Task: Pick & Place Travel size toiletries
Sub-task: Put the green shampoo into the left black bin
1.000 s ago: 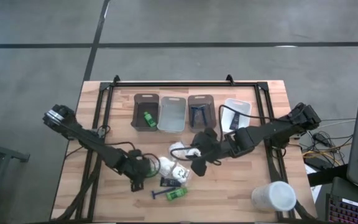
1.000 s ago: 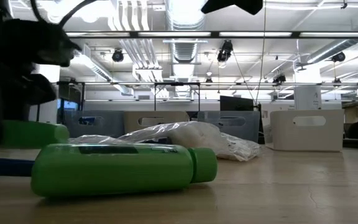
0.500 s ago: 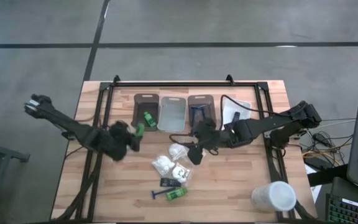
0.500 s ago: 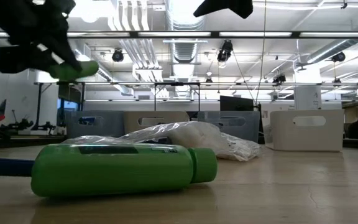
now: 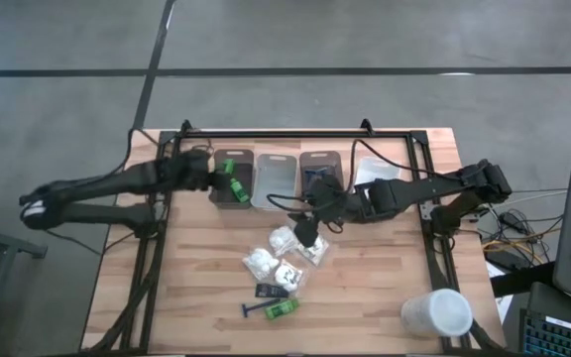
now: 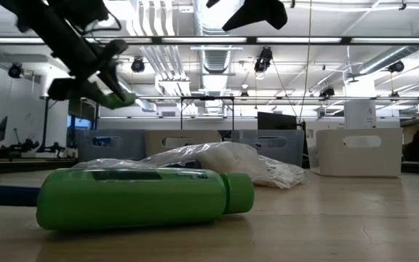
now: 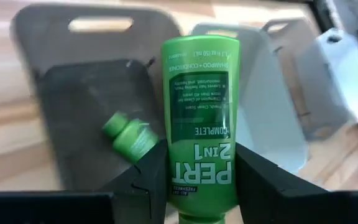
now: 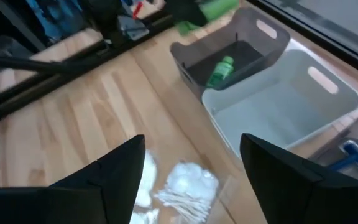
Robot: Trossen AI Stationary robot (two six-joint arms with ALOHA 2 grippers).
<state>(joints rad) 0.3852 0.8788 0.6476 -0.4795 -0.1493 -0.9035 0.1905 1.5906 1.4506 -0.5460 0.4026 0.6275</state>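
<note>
My left gripper (image 7: pixel 199 186) hangs over the dark grey bin (image 5: pixel 228 191) at the table's far side, shut on a green mini bottle (image 7: pixel 199 106). It also shows in the high view (image 5: pixel 216 171) and the low view (image 6: pixel 97 80). A second green bottle (image 7: pixel 129 134) lies inside that bin. My right gripper (image 8: pixel 194 180) is open and hovers above the white wrapped packets (image 5: pixel 285 253) at mid-table. Nearer me lie a third green bottle (image 5: pixel 283 309), a blue razor (image 5: pixel 254 309) and a small black tube (image 5: pixel 271 291). My left gripper pinches the green bottle between its two fingers (image 7: pixel 148 180), one on each side of the bottle's end nearest the wrist (image 7: pixel 197 177). The bottle sticks forward out of the fingers, along them. It is lifted clear and tilted above the dark grey bin.
A row of bins lines the far side: the dark grey one, a clear one (image 5: pixel 275 180), a grey one with razors (image 5: pixel 319 174) and a white one (image 5: pixel 375 178). A large white cup (image 5: pixel 436 312) lies at the near right corner. A black frame borders the table.
My left gripper, shut on a green bottle, has risen from the heap at mid-table and swung toward the far edge to above the dark grey bin. The bottle has been lifted clear and carried along. My right gripper has drifted slightly toward the far edge, staying open.
</note>
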